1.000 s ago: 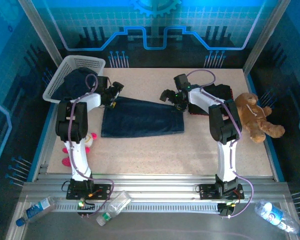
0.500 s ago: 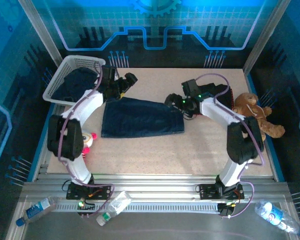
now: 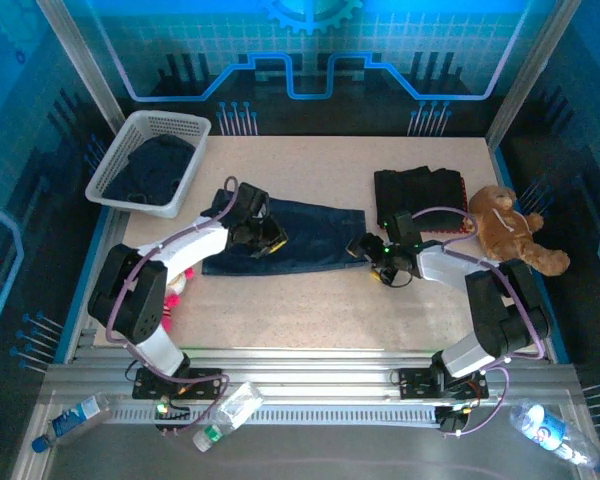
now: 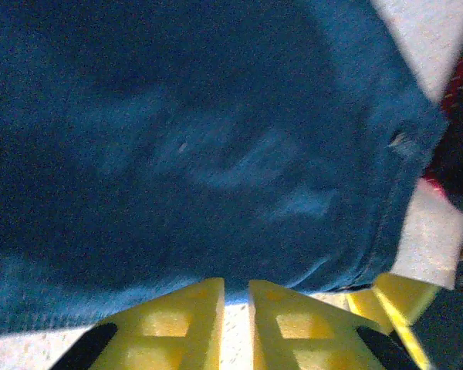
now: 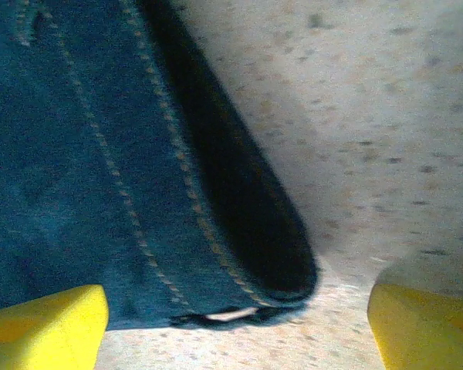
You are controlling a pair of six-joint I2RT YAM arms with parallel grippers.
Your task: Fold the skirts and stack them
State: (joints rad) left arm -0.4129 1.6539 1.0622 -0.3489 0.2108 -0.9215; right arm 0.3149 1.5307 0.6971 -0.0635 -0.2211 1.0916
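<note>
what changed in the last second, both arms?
Both arms swung from the far edge of the flat dark blue denim skirt toward its near edge. The left fingers closed almost together at that edge; a grip on cloth isn't clear. The right fingers stand open around the near right corner. Skirt, white plastic basket and brown teddy bear stayed put.

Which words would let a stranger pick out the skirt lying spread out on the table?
Start at the speckled beige table and look to its middle. The denim skirt lies there spread flat, dark blue with pale seam stitching, unlike the folded black pile by the teddy bear.
</note>
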